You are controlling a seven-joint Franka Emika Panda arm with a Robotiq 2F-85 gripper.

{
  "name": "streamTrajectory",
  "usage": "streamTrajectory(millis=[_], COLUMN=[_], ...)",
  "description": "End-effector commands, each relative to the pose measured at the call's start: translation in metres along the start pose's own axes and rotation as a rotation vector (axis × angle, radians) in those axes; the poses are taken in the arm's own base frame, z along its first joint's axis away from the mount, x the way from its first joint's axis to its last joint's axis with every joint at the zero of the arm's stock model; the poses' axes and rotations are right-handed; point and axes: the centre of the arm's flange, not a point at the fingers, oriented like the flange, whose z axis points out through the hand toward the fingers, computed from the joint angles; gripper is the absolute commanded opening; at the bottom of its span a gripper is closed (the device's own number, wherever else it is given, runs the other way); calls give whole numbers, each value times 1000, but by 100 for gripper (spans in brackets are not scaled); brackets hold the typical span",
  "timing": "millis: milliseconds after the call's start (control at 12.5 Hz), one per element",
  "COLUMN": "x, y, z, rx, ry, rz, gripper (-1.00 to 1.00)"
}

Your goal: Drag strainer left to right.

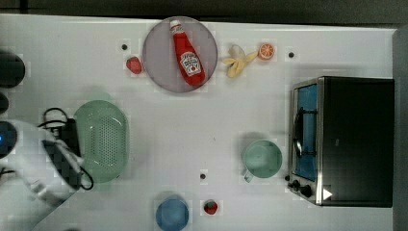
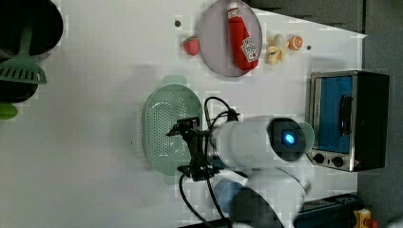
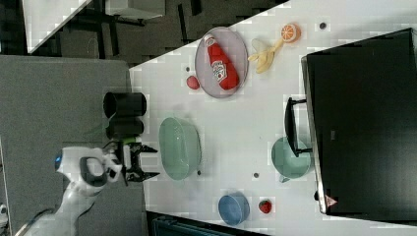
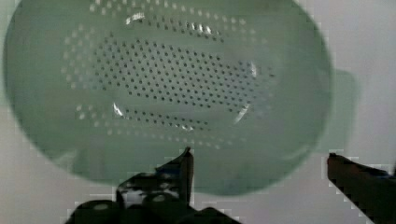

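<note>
From the top view I see the strainer (image 1: 102, 140) at the frame's centre left, the arm's white body covering its lower left edge. A mint mug (image 1: 261, 158) sits well apart toward the toaster oven (image 1: 342, 140).

The left view shows what the top view hides: the gripper (image 2: 179, 151) spread wide, both fingers over the strainer (image 2: 167, 122) bowl.

The right view puts the gripper (image 3: 150, 162) just left of the strainer (image 3: 180, 148) rim, holding nothing.

On the wrist view I read the perforated bowl (image 4: 163, 88) close, fingertips (image 4: 186, 161) parted and empty.
</note>
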Motion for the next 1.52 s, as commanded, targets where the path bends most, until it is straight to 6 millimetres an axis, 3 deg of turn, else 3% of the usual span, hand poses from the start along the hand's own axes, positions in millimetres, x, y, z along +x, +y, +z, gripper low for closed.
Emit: streamTrajectory(millis=[80, 480, 720, 1120, 1520], x=[27, 48, 63, 100, 146], y=[-19, -20, -18, -17, -16], z=[32, 83, 101, 114, 104], rx=[38, 48, 58, 69, 94], ry=[-35, -48, -46, -11, 29], rz=[120, 125, 138, 171, 229], gripper=[100, 100, 100, 100, 100])
